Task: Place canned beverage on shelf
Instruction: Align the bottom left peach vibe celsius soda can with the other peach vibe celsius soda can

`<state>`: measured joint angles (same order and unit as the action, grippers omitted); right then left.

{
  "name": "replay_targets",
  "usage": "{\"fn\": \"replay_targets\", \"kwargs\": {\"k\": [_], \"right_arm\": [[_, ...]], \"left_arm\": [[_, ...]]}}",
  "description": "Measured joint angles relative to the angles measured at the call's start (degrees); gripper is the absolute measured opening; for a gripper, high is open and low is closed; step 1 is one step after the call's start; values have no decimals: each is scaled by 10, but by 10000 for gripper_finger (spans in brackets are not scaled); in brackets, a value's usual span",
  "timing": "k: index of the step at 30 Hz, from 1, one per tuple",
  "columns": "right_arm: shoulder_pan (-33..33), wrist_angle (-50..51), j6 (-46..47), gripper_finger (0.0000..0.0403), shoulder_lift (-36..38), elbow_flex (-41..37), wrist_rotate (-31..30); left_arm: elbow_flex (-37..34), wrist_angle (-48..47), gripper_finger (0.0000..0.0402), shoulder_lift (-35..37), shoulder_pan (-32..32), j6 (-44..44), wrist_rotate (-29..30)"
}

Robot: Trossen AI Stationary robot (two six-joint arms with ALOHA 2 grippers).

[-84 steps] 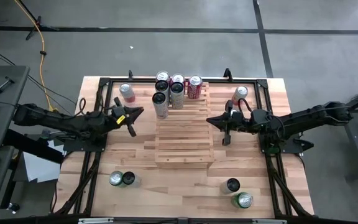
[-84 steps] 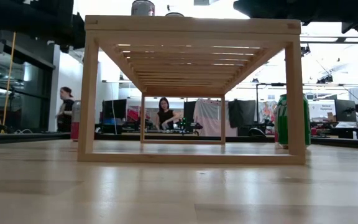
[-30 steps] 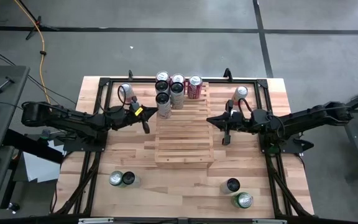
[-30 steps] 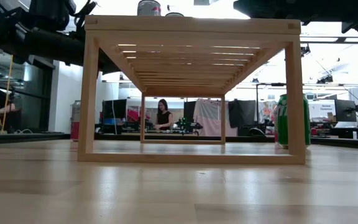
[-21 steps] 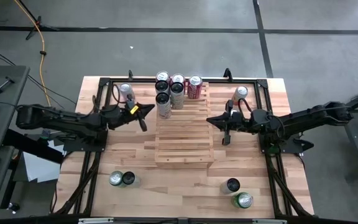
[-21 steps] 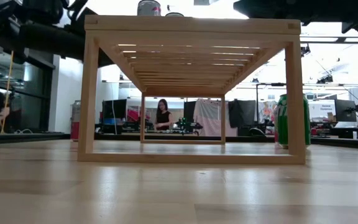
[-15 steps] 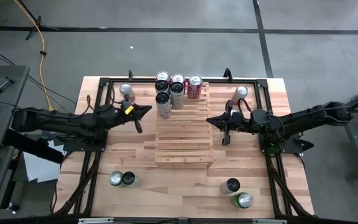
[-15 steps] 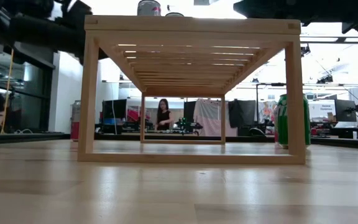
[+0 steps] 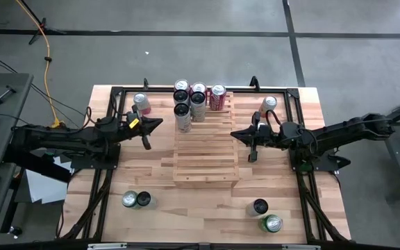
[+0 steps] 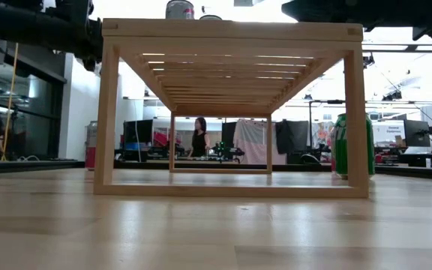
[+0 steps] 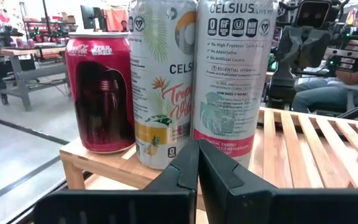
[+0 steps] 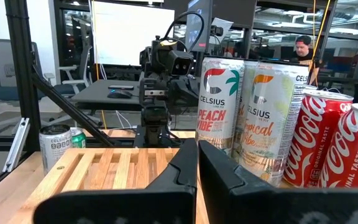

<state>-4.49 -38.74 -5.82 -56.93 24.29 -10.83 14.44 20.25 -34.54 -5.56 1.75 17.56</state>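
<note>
The shelf (image 9: 205, 149) is a light-wood slatted rack in the middle of the table. Several cans stand on its far end (image 9: 189, 99): white Celsius cans (image 11: 229, 74) and red cola cans (image 12: 312, 134). My left gripper (image 9: 157, 124) hovers shut beside the shelf's far-left corner, level, pointing at the cans and apart from them. In its wrist view the shut fingers (image 11: 197, 168) are short of the nearest can. My right gripper (image 9: 235, 134) is shut at the shelf's right side, touching nothing.
Loose cans stand on the tabletop: one far left (image 9: 140, 102), one far right (image 9: 268, 104), two near left (image 9: 136, 200), two near right (image 9: 266, 215). A black frame (image 9: 103, 173) runs along both sides. The shelf's near slats (image 9: 205, 163) are bare.
My left gripper has closed and drawn back from the cans at the shelf's far-left corner to about where it was, staying level. The nearest Celsius can on the shelf has shifted a little to the right; the other cans there stand as before.
</note>
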Motion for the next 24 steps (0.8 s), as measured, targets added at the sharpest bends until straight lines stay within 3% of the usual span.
{"fn": "replay_targets", "kwargs": {"k": [24], "right_arm": [[0, 1, -2, 0, 0, 0, 0]], "left_arm": [[0, 1, 0, 0, 0, -5, 0]]}}
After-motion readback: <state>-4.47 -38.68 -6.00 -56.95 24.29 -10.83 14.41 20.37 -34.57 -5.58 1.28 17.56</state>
